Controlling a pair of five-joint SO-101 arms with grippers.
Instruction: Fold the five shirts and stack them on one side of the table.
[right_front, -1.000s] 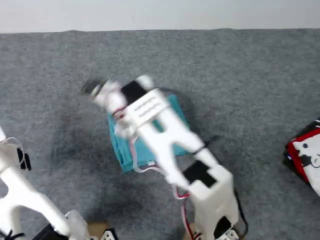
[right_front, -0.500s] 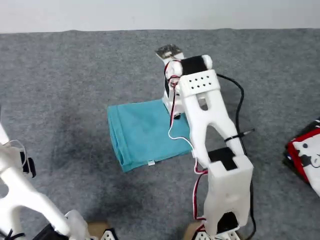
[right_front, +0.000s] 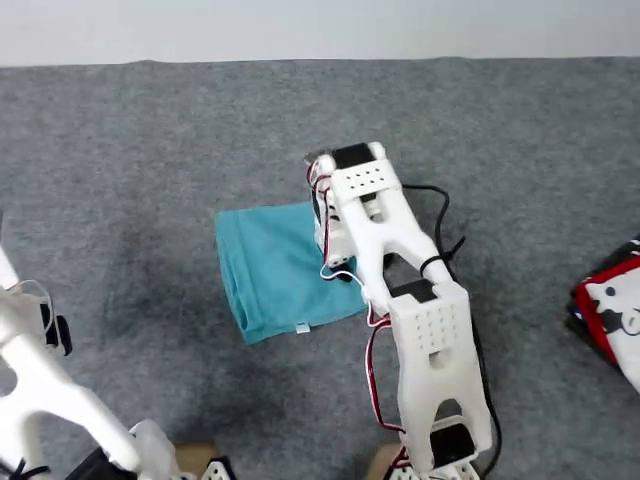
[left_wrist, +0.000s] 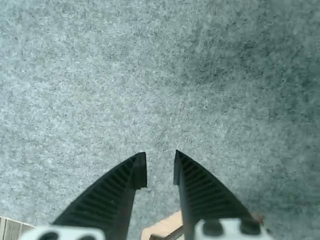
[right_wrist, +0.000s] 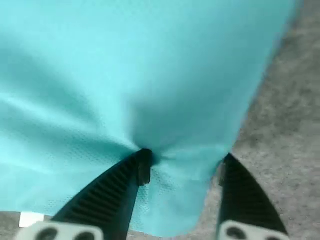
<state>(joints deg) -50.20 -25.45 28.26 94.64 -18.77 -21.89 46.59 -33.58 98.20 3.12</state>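
The folded teal shirt (right_front: 265, 270) is being supported flat on the grey bench (right_front: 520, 160), left of centre. One edge is being straddled by the right hand (right_wrist: 185, 160), fingers apart, probably for a pinch. The left hand (left_wrist: 160, 162), fingers slightly apart, is being held over bare bench, out of the way.

1. In the high view the right arm (right_front: 385, 270) lies over the teal shirt (right_front: 265, 275) and hides the shirt's side beneath it.
2. In the right wrist view the teal shirt is blurred and runs past the edges. Whether the right gripper (right_wrist: 185, 162) touches the shirt's border with its outer fingertip cannot be told.
3. A red, white and black cloth (right_front: 612, 310), well apart from the teal shirt, is cut off by the high view's edge; it is possibly another shirt.
4. The left arm (right_front: 40, 390), well apart from the teal shirt on the opposite side, is cut off at the corner.
5. A tan piece (left_wrist: 162, 231) is cut off in the left wrist view.
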